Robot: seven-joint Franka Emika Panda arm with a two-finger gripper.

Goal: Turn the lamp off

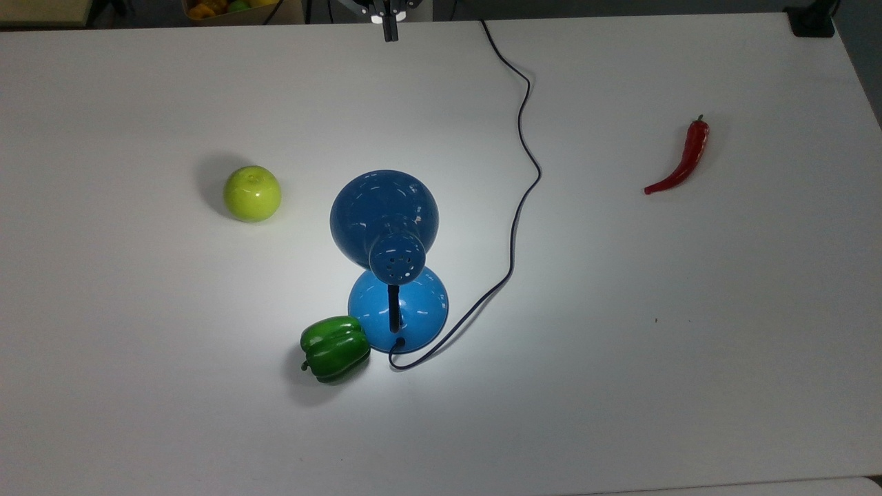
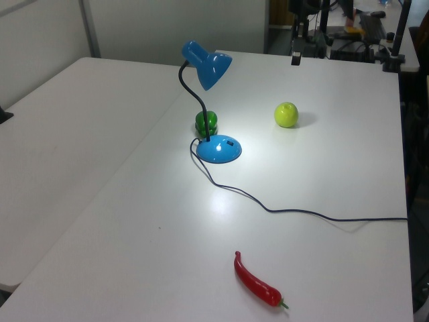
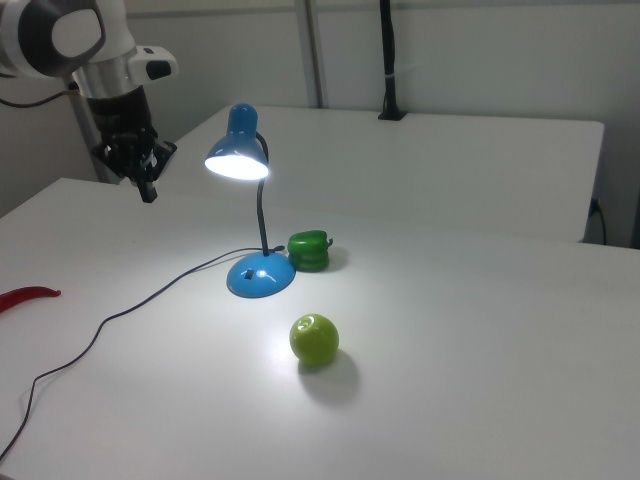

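Gripper (image 1: 391, 33) at 12 o'clock edge of the top view, fingers together, holding nothing, well apart from the lamp (image 1: 384, 219) standing lit mid-table. Approach step, I judge; next: descend to the base switch (image 3: 260, 271), avoiding green pepper (image 1: 335, 348) at base's 8 o'clock.

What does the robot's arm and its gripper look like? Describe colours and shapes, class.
In the right view the arm has rounded, glossy white shells with a grey circular joint cap. Below it sits a silver-grey wrist section, and the gripper is black, ending in slim dark fingers.
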